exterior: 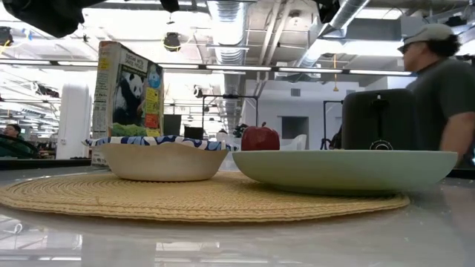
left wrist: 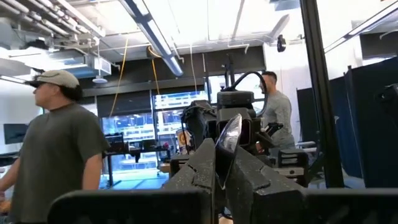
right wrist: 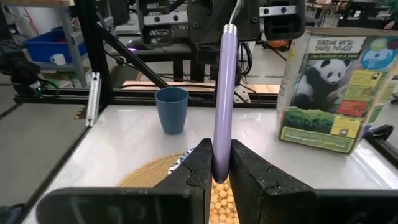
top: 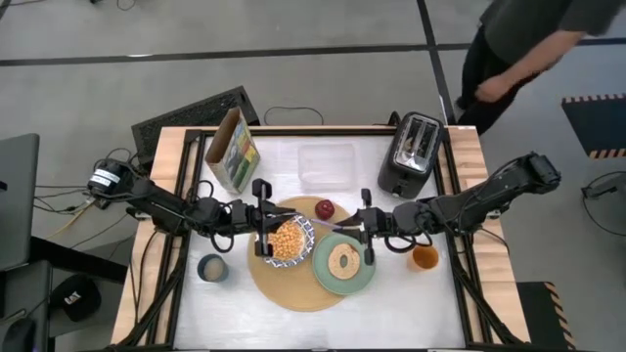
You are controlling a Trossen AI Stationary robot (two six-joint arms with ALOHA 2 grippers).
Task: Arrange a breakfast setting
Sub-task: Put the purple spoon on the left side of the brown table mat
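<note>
A spoon [top: 323,224] with a lilac handle and a metal bowl hangs between my two grippers, above the blue-and-white bowl [top: 284,238] of cereal. My left gripper [top: 278,217] is shut on its metal end and my right gripper [top: 350,227] on its handle. The bowl and the pale green plate [top: 342,264] with the bagel half [top: 342,260] stand on the round tan mat [top: 291,286]. The red apple [top: 324,208] sits at the mat's far edge. The panda cereal box [top: 233,149] stands upright at the far left. My left gripper pinches the spoon's metal bowl [left wrist: 227,140] between its two fingers, level, from the table's left. The spoon is clear of the table and level. My right gripper pinches the lilac handle near its free end [right wrist: 220,163] between its two fingers, level, from the table's right, along the spoon. The handle [right wrist: 224,93] runs straight away toward the other gripper.
A blue cup [top: 212,267] stands left of the mat and an orange cup [top: 424,257] right of the plate. The black toaster [top: 411,152] and a clear container [top: 326,164] stand at the back. A person [top: 528,49] stands beyond the table's far right corner.
</note>
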